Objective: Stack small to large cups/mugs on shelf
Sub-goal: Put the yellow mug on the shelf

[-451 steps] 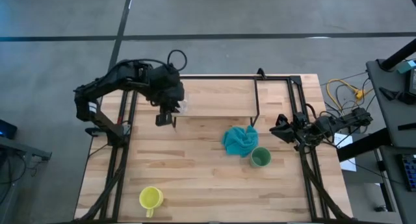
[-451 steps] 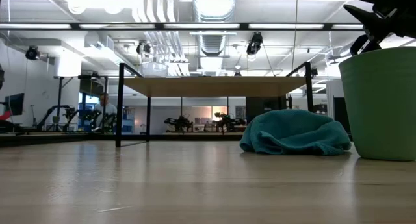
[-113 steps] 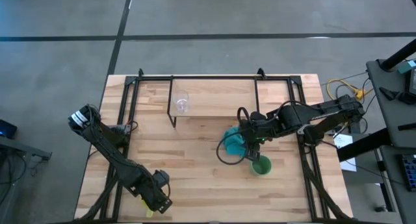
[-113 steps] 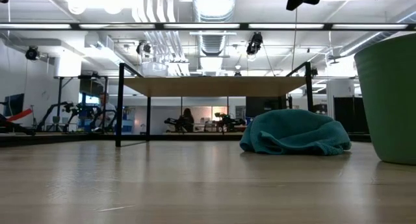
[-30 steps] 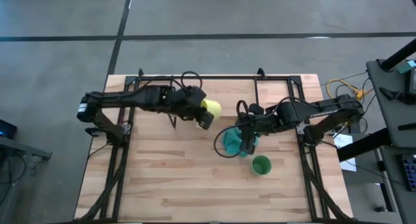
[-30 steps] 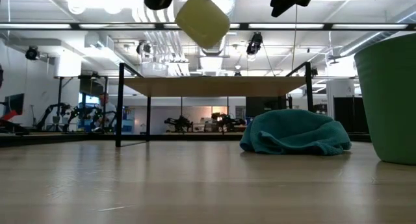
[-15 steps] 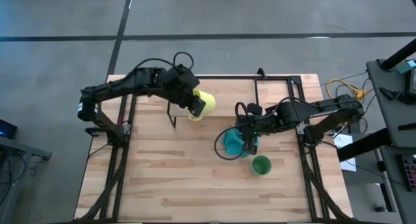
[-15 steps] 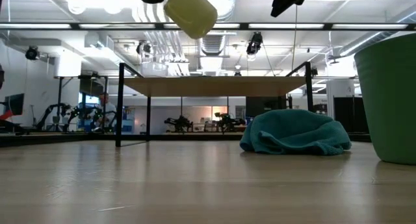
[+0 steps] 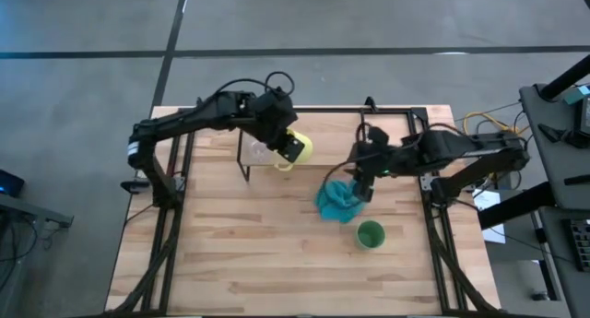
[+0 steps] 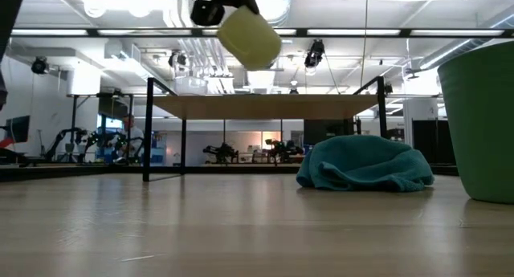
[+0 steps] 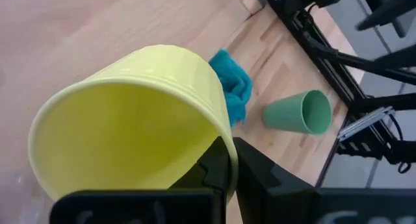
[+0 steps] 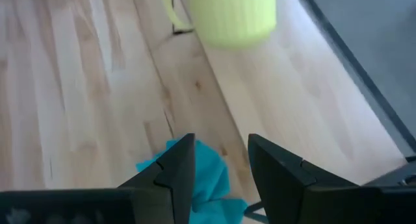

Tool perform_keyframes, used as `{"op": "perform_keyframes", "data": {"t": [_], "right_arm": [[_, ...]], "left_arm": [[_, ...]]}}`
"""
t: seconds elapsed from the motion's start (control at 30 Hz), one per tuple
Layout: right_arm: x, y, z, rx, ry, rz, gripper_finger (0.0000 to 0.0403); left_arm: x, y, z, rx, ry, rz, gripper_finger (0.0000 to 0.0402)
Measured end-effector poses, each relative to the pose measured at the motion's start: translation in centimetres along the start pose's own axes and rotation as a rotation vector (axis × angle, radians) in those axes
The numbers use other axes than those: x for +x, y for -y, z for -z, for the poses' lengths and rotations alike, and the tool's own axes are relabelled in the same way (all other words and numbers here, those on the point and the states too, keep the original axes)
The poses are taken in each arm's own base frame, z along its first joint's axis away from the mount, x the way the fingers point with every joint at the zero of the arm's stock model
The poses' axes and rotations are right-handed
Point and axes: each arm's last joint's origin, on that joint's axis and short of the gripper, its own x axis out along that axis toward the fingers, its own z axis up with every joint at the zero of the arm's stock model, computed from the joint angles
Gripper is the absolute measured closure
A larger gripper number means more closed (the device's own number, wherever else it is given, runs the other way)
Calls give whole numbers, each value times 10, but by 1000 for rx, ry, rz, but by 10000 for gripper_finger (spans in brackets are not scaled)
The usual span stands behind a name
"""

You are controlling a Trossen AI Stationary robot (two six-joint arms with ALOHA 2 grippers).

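My left gripper (image 9: 288,145) is shut on the yellow mug (image 9: 300,150), high above the low wooden shelf (image 9: 332,138). In the low view the mug (image 10: 250,37) hangs tilted above the shelf plank (image 10: 265,107). A clear glass cup (image 9: 261,154) stands on the shelf's left part, just left of the mug and half hidden by the arm. The green cup (image 9: 370,233) stands upright on the table, near side of the teal cloth (image 9: 338,200). My right gripper (image 9: 360,182) hovers open over the cloth's far edge and touches nothing; its wrist view shows the cloth (image 12: 195,175) below its fingers. My left gripper pinches the yellow mug's wall at the rim (image 11: 225,141), one finger (image 11: 216,169) inside the mug and the other (image 11: 263,182) outside. The mug is lifted clear and tilted, its mouth turned sideways toward the gripper, with the shelf below it.
The shelf's black metal frame and legs (image 9: 364,143) stand around the plank. The table's near half (image 9: 267,253) is bare wood. Cables and equipment lie beyond the right edge (image 9: 489,129).
My left gripper picked up the mug from the table's near left and brought it above the shelf. My right gripper rose and moved a little toward the table's far left.
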Motion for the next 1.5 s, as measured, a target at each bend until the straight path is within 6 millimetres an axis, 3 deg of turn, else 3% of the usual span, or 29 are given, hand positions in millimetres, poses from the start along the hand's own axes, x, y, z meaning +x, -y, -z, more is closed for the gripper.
{"op": "perform_keyframes", "data": {"t": [0.23, 0.67, 1.5], "right_arm": [[-16, 8, 2, 39, 47, -16, 266], [-2, 1, 1, -9, -1, 1, 266], [5, -1, 3, -29, -40, 14, 266]], "left_arm": [[10, -3, -23, -22, -8, -25, 401], [5, -10, -19, -42, -118, -111, 401], [32, -12, -25, -21, -130, -118, 401]]}}
